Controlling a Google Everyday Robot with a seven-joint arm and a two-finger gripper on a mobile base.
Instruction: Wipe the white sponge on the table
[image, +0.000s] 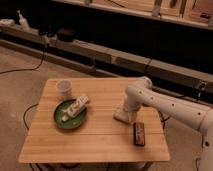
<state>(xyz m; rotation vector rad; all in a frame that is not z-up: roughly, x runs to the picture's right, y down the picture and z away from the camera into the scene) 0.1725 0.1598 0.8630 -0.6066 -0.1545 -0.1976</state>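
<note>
The light-wood table (100, 137) fills the middle of the camera view. My white arm reaches in from the right and bends down to the tabletop right of centre. The gripper (121, 114) points straight down there, shut on the white sponge (119, 118). The sponge shows as a pale pad under the fingers, pressed on the wood. Most of the sponge is covered by the gripper.
A green plate (61, 121) carrying a white bottle-like item (77, 106) lies at the left, with a white cup (64, 88) behind it. A dark flat block (138, 134) lies just front-right of the gripper. Shelving and cables run along the back.
</note>
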